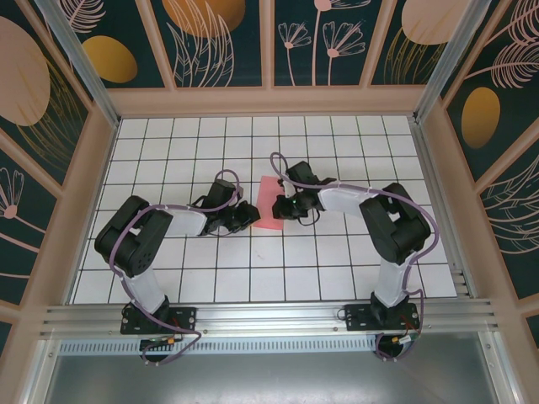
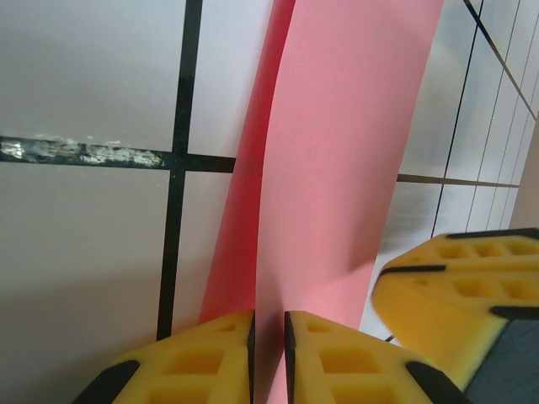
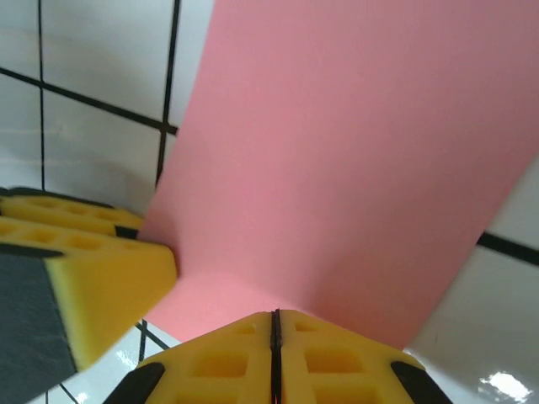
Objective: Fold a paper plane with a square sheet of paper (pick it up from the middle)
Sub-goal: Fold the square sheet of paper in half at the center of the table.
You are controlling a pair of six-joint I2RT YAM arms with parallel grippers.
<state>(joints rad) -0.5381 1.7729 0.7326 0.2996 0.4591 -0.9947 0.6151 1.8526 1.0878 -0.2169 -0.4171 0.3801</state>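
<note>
The square sheet of paper (image 1: pixel 269 204) is salmon pink and sits mid-table between both grippers, bent upward rather than lying flat. In the left wrist view the sheet of paper (image 2: pixel 337 151) rises as a raised fold, and my left gripper (image 2: pixel 269 316) is shut on its near edge, a thin strip of pink between the pads. In the right wrist view the sheet (image 3: pixel 354 168) curves away from my right gripper (image 3: pixel 275 313), whose jaws are pressed together on its edge. From above, the left gripper (image 1: pixel 247 215) and right gripper (image 1: pixel 285 208) face each other across the sheet.
A white gridded table (image 1: pixel 253 269) is walled by a pink frame (image 1: pixel 269 101). The other arm's yellow finger (image 2: pixel 463 295) shows close at the right of the left wrist view, and likewise a yellow finger (image 3: pixel 84 269) at the left of the right wrist view.
</note>
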